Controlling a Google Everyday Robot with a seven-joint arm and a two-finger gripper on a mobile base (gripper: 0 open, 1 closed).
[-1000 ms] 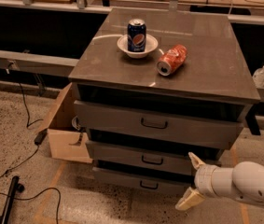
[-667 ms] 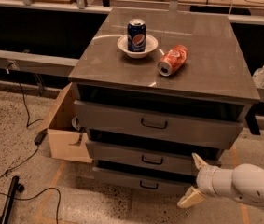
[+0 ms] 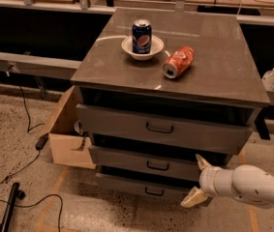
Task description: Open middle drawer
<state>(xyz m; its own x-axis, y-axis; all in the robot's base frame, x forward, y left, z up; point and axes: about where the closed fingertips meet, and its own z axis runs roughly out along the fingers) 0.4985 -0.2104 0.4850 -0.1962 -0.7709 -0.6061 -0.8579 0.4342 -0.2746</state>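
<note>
The cabinet has three dark grey drawers. The middle drawer (image 3: 141,162) has a small black loop handle (image 3: 158,166) at the centre of its front. It looks shut or nearly shut, set back under the taller top drawer (image 3: 160,127). The smallest bottom drawer (image 3: 141,187) lies below it. My gripper (image 3: 198,180) is at the lower right, in front of the right end of the middle and bottom drawers. Its two cream fingers (image 3: 203,162) are spread apart, open and empty, to the right of the handle.
On the cabinet top (image 3: 214,57) a blue can (image 3: 141,36) stands in a white bowl (image 3: 142,48); a red can (image 3: 178,61) lies on its side. A cardboard box (image 3: 68,139) sits left of the cabinet. Black cables (image 3: 25,163) lie on the floor.
My gripper and arm have shifted slightly to the left and a little down. The drawers have not moved.
</note>
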